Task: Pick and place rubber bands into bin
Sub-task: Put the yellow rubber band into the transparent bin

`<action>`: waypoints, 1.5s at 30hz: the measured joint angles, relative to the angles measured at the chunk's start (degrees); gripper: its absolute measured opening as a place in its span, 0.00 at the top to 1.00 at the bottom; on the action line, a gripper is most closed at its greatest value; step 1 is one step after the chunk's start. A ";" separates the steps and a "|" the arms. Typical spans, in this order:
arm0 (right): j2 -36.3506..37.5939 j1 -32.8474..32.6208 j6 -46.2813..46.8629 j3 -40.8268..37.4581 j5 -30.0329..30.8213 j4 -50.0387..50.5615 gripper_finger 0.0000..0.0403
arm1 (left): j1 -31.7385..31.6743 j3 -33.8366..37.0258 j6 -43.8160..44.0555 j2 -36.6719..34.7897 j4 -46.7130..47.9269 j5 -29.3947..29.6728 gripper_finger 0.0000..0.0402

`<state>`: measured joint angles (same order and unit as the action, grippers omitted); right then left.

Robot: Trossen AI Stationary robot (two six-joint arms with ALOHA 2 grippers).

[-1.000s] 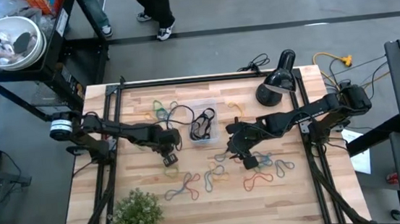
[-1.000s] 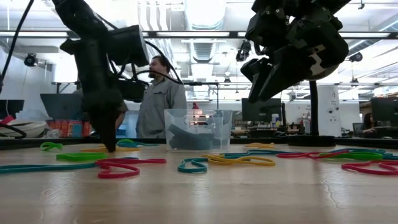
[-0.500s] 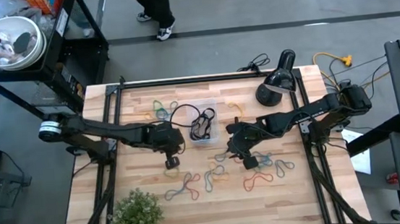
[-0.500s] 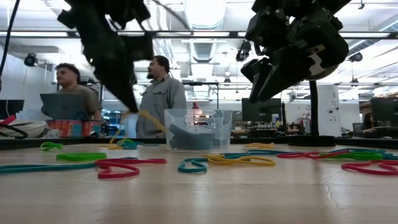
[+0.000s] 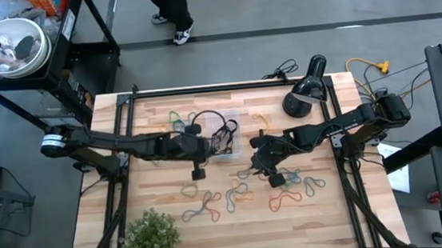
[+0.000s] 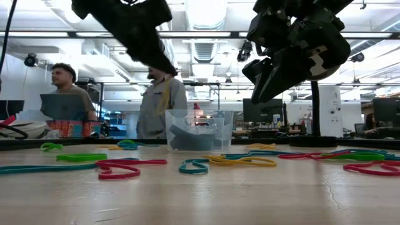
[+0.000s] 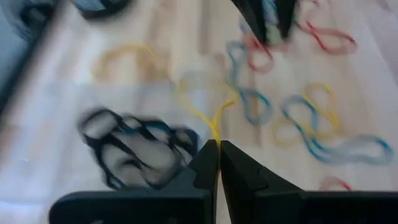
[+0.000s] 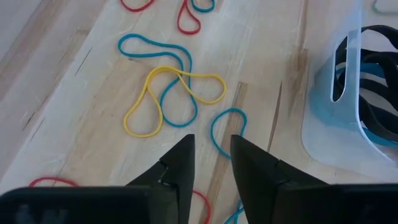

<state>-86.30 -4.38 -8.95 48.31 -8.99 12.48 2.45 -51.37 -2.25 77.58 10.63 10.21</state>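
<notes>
The yellow rubber band (image 7: 205,112) now dangles from the left gripper (image 7: 219,163), jaws pinched tight on it, lifted off the wood and swung up beside the clear bin (image 5: 225,137), so a drop looks close. The right gripper (image 8: 211,163) hangs with jaws partly apart over a blue band (image 8: 225,132). Loose bands litter the wooden table (image 5: 341,218); two people (image 6: 164,106) stand behind.
</notes>
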 joint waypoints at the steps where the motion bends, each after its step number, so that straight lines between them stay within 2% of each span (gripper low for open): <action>1: 0.00 0.01 -0.01 0.00 0.00 -0.01 0.77 | -0.37 0.02 -0.68 0.00 -1.47 1.12 1.00; 5: 0.00 0.00 0.00 0.00 0.00 -0.25 0.78 | -2.31 0.15 -2.40 0.00 -4.32 3.60 1.00; 15: -0.02 0.02 -0.02 -0.57 0.02 -1.51 0.79 | -7.92 0.18 -6.24 5.15 -13.32 3.90 1.00; 22: -0.02 0.02 0.33 -1.58 0.02 -1.70 0.78 | -11.11 -0.09 -5.63 9.32 -13.14 4.02 1.00; 28: -0.02 0.02 0.31 -2.89 0.02 -3.77 0.81 | -11.38 -0.24 -5.59 10.84 -13.27 3.85 0.99; 39: -0.03 0.02 0.02 -3.13 0.02 -4.49 0.80 | -11.40 -0.24 -5.52 10.73 -13.25 3.77 0.76; 45: -0.02 0.04 -0.03 -3.13 0.16 -3.83 0.82 | -11.38 -0.39 -5.46 10.56 -13.20 3.75 0.70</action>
<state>-86.32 -4.34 -8.98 45.19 -8.83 8.65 -8.93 -51.77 -7.70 88.14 -2.57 13.96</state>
